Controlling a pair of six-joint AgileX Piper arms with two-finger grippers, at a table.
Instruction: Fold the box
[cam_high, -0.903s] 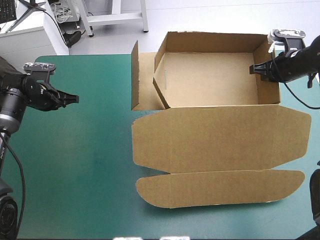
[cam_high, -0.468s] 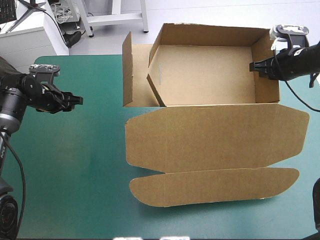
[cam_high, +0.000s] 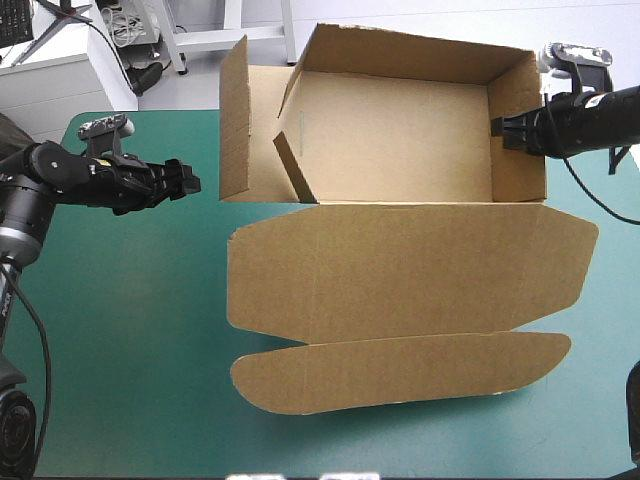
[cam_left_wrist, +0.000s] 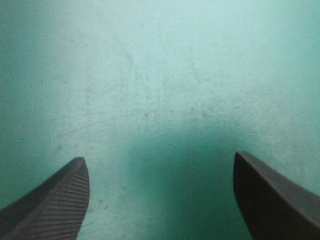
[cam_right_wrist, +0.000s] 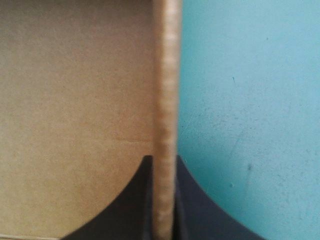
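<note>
The brown box (cam_high: 400, 150) stands at the far side of the table as an open tray, its lid (cam_high: 410, 270) and front flap (cam_high: 400, 370) lying flat toward the near edge. Its left side flap (cam_high: 235, 120) stands upright, and an inner flap (cam_high: 292, 165) leans inward. My right gripper (cam_high: 500, 128) is shut on the box's right wall; the right wrist view shows that wall's edge (cam_right_wrist: 165, 100) pinched between the fingers of the right gripper (cam_right_wrist: 163, 159). My left gripper (cam_high: 190, 181) is open a short way left of the box, and the left gripper (cam_left_wrist: 159, 159) holds nothing over the cover.
The teal-green cover (cam_high: 140, 330) lies bare between my left gripper and the box's left flap. The box's far wall (cam_high: 410, 50) reaches past the table's far edge. The lid's right tip (cam_high: 585, 240) lies near the right edge.
My left gripper has opened from shut and moved right toward the box. The box, held by the right gripper, has shifted left and looks raised and tilted.
</note>
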